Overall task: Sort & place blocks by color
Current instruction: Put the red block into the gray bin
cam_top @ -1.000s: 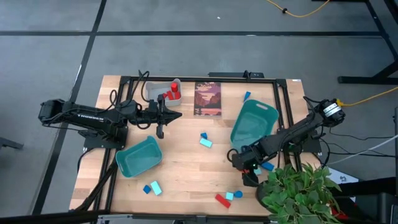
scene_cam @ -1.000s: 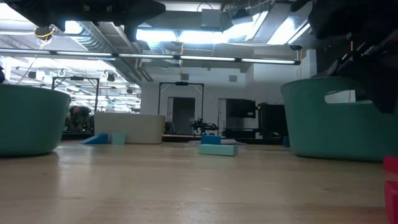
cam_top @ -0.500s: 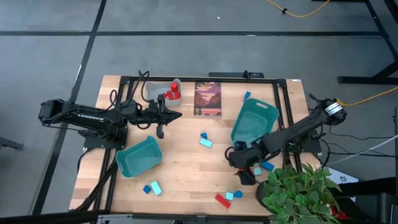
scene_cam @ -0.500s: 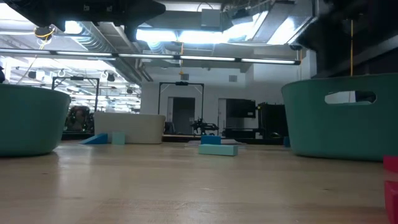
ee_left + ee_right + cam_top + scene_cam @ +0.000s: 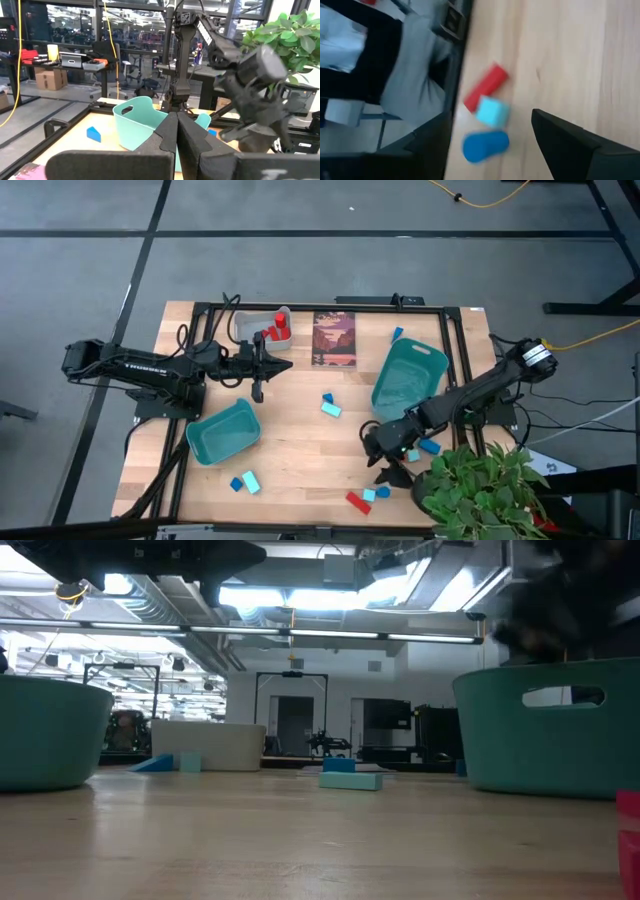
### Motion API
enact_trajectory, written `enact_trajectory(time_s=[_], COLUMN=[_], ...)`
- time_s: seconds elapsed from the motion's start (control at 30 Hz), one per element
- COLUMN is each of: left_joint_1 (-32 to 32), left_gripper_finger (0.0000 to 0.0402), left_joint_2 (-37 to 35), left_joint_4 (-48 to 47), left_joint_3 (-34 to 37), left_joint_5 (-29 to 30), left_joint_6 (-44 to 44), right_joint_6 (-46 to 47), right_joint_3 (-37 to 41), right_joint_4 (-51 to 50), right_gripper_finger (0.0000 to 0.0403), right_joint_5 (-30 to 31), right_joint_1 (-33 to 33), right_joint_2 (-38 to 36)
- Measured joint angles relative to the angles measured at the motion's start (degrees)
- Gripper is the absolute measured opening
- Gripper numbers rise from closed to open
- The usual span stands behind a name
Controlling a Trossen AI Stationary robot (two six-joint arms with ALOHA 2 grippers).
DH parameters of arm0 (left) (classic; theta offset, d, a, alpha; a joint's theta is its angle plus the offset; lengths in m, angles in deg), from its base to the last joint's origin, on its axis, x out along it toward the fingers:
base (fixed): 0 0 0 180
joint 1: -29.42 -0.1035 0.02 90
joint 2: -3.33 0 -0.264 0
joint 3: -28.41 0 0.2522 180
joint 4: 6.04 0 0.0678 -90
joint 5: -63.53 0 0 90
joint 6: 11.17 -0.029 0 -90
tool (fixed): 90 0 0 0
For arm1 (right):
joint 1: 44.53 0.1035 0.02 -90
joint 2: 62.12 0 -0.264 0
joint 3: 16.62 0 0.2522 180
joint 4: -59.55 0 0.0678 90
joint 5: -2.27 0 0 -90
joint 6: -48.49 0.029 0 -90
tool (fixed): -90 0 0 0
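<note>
Near the table's near right edge lie a red block (image 5: 357, 502), a cyan cube (image 5: 369, 495) and a blue block (image 5: 383, 492). My right gripper (image 5: 390, 475) hovers open just above and beyond them, touching nothing. In its wrist view the red block (image 5: 486, 93), cyan cube (image 5: 492, 112) and blue block (image 5: 485, 146) lie ahead of the spread fingers (image 5: 570, 145). A blue and cyan pair (image 5: 329, 404) lies mid-table, and another pair (image 5: 243, 481) at near left. My left gripper (image 5: 284, 367) waits shut at far left, its shut fingers (image 5: 176, 130) holding nothing.
One teal bin (image 5: 408, 375) stands at the right and another (image 5: 222, 430) near left. A grey bin (image 5: 262, 325) with red blocks stands at the back, beside a dark picture card (image 5: 334, 338). A potted plant (image 5: 480, 490) overhangs the near right corner.
My right gripper has tipped at the wrist and shifted slightly toward the table's left, above the near-right blocks. Its dark fingers have risen out of the right side of the low view. It stays open.
</note>
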Motion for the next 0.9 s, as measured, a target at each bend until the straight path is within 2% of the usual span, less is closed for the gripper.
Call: enact_trajectory(time_s=[0.27,0.5,0.9], left_joint_1=[0.02,0.0,0.02], left_gripper_finger=[0.0,0.0,0.0], left_joint_2=[0.0,0.0,0.0], left_joint_4=[-0.03,-0.02,0.0], left_joint_3=[0.0,0.0,0.0], left_joint_5=[0.0,0.0,0.0], left_joint_6=[0.0,0.0,0.0], right_joint_6=[5.8,5.41,3.66], right_joint_3=[7.72,7.98,7.98], right_joint_4=[1.21,-1.27,-11.61], right_gripper_finger=[0.0277,0.0277,0.0277], right_joint_5=[-0.46,-0.57,-0.61], right_joint_1=[-0.11,-0.46,-3.75], right_joint_2=[0.07,0.07,0.07])
